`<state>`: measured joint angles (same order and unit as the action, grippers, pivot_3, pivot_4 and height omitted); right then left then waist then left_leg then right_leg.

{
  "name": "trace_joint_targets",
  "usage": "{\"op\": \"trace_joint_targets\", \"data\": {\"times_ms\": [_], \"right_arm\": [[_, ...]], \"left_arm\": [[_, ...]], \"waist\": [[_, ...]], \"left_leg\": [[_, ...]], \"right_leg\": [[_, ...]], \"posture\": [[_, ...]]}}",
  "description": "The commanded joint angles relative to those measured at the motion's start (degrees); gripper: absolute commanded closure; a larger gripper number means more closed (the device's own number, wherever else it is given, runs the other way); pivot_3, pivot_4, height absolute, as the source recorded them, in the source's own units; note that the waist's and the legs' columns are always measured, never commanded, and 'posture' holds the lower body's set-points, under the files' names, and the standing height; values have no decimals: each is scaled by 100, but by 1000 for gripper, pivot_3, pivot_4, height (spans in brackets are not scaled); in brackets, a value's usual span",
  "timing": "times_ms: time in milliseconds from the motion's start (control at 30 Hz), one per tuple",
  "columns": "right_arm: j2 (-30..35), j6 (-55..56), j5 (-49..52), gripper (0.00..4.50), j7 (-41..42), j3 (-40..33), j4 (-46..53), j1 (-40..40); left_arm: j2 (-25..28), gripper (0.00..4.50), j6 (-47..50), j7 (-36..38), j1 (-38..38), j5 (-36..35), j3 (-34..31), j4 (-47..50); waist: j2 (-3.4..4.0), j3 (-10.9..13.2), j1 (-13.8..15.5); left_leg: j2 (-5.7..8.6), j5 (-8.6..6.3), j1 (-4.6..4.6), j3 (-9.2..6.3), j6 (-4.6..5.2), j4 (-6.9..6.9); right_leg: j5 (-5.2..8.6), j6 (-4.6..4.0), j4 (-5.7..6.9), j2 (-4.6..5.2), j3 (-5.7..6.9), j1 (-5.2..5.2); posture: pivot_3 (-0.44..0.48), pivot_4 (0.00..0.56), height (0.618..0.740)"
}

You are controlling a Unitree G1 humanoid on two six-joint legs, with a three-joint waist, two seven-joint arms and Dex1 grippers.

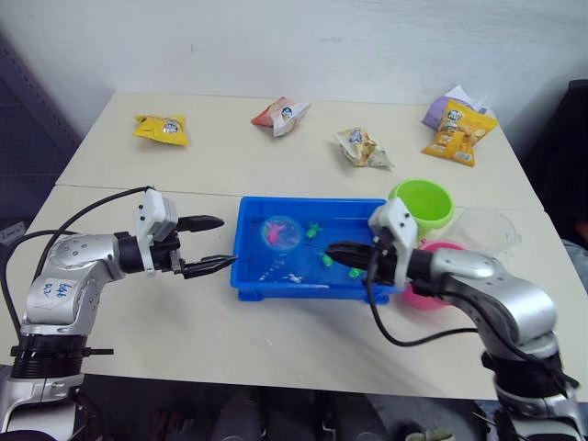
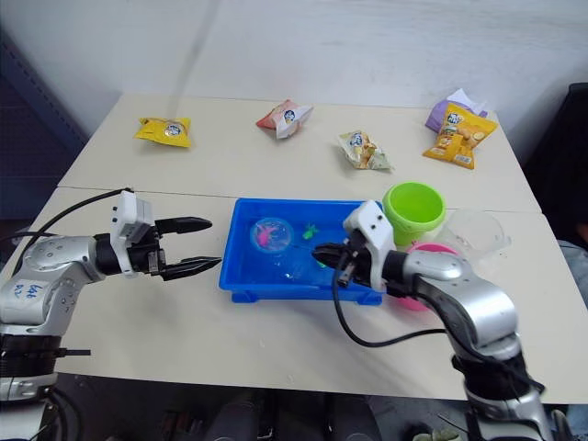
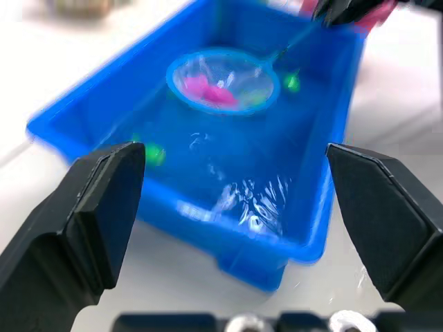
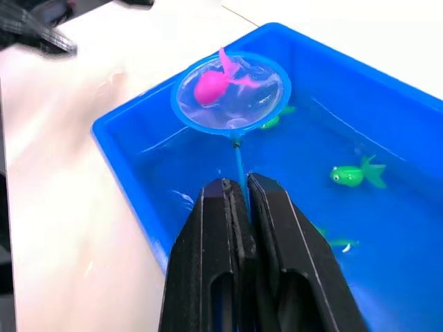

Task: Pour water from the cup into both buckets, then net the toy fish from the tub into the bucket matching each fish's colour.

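While my right gripper (image 4: 239, 200) clamps its jaws on the thin handle of the small blue-rimmed mesh net (image 4: 230, 93), a magenta plastic fish (image 4: 210, 86) lies in the hoop over the shallow blue plastic tub (image 1: 253, 287) near the desk's middle; my left gripper (image 1: 209, 244) moves beside it, jaws spread.

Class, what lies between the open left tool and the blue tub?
In the left eye view, only bare table separates the left tool from the tub; its near wall comes next.

left tool (image 1: 204, 245): fingers spread, arm extended level | right tool (image 4: 235, 200): fingers pinched together, forearm reaching inward
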<state>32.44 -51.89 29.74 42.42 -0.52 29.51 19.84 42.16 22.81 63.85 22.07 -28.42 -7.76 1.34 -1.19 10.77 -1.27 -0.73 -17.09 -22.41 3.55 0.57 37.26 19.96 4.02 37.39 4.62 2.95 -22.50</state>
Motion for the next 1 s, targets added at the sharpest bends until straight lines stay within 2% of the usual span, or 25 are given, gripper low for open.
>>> {"op": "trace_joint_targets", "data": {"times_ms": [33, 267, 433, 600, 767, 900, 1000], "right_arm": [[324, 351, 167, 4500, 92, -611, 544, -417], [757, 326, 821, 4500, 70, -2167, 1589, -1758], [499, 437, 1274, 4500, -131, -3834, 2132, -3061], [166, 1308, 1196, 4500, 252, -4994, 2284, -4373], [-129, 2403, 218, 4500, 420, -5203, 1948, -5393], [-471, 3795, -863, 4500, 327, -4880, 1395, -5683], [-603, 5233, -1747, 4500, 226, -4540, 855, -5649]], "left_arm": [[-178, 23, -130, 164, 335, -106, 165, 49], [-621, 23, -309, 467, 1055, 42, 645, -494], [-1013, 23, -398, 638, 1375, 90, 968, -786], [-1338, 23, -541, 879, 1658, 161, 1177, -1174], [-1620, 23, -656, 1034, 1894, 191, 1233, -1462], [-1722, 23, -730, 1083, 1943, 254, 1289, -1576], [-1752, 23, -737, 1081, 1943, 258, 1294, -1575]], "waist": [[0, 0, 5], [0, -1, 61], [0, -1, 130], [-3, -2, 185], [-2, -2, 126], [-2, -2, 103], [-1, -3, 104]], "left_leg": [[3, 0, 1, 1, 1, 1], [1, 2, 4, 3, 0, 8], [1, 5, 6, 4, 0, 12], [6, 4, 10, 3, 5, 20], [5, 2, 27, 8, 7, 29], [5, 4, 40, 16, 3, 27], [5, 8, 41, 16, -2, 26]], "right_leg": [[-1, 1, 0, 1, -1, 2], [-2, 3, 5, -10, -4, 5], [-2, 4, 8, -12, -6, 9], [-5, 10, 4, -12, -8, 22], [-6, 12, -5, -16, -15, 32], [-6, 12, 2, -17, -25, 34], [-6, 11, 4, -18, -27, 31]], "posture": [[0, 150, 738], [0, 150, 738], [0, 150, 738], [0, 150, 738], [0, 150, 738], [0, 150, 738], [0, 150, 738]]}}
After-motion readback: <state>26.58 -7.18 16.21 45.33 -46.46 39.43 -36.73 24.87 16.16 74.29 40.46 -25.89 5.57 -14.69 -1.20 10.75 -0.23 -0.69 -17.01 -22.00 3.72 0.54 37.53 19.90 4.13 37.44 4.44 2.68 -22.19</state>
